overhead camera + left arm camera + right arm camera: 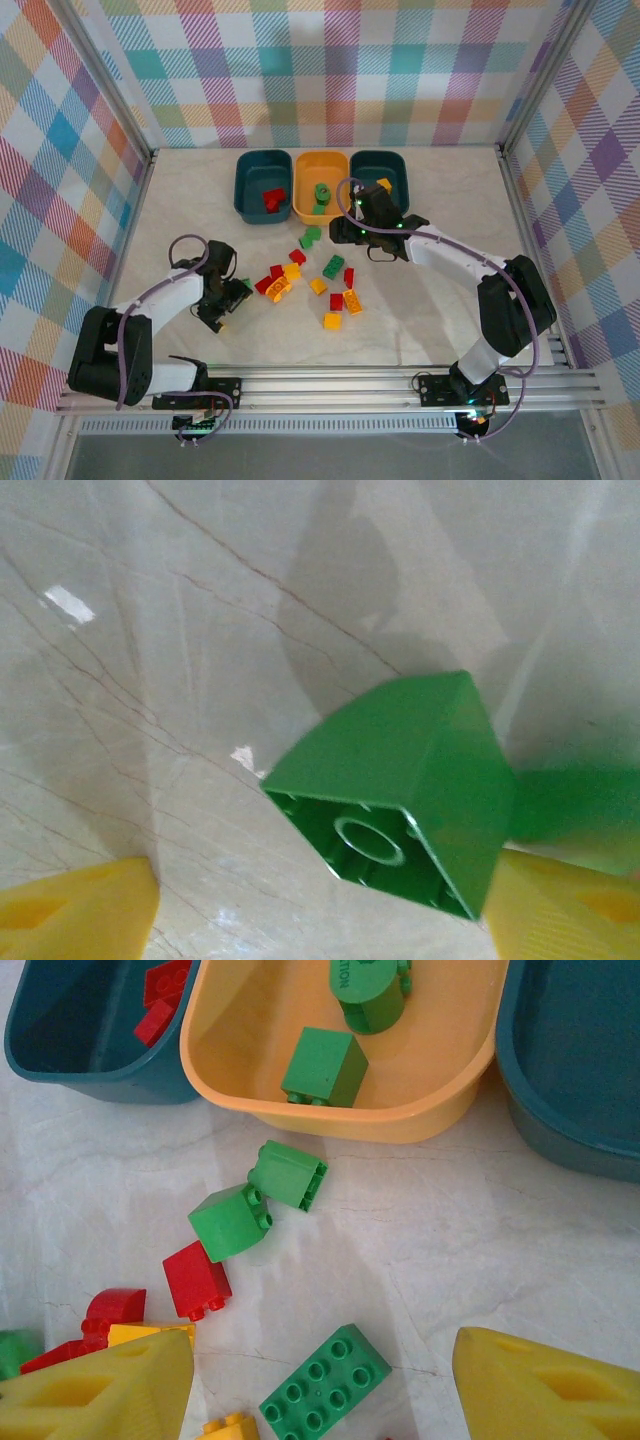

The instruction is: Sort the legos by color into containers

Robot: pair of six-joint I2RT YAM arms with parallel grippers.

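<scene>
A green lego (pixel 400 780) lies on its side on the table with its hollow underside showing. My left gripper (pixel 320 920) stands open around it, one yellow fingertip (pixel 80 910) well clear on the left, the other close by on the right. In the top view this gripper (pixel 232 298) is low at the left of the lego pile. My right gripper (pixel 322 1385) is open, high over a green eight-stud lego (pixel 325 1390), facing the containers. The yellow container (pixel 440 1110) holds green legos, the left teal one (pixel 60 1060) red ones, the right teal one (pixel 380 172) a yellow one.
Loose red, yellow and green legos lie mid-table (pixel 318 286). Two green ones (pixel 288 1173) and a red one (pixel 197 1280) sit just in front of the yellow bin. Plaid walls close in the table on three sides.
</scene>
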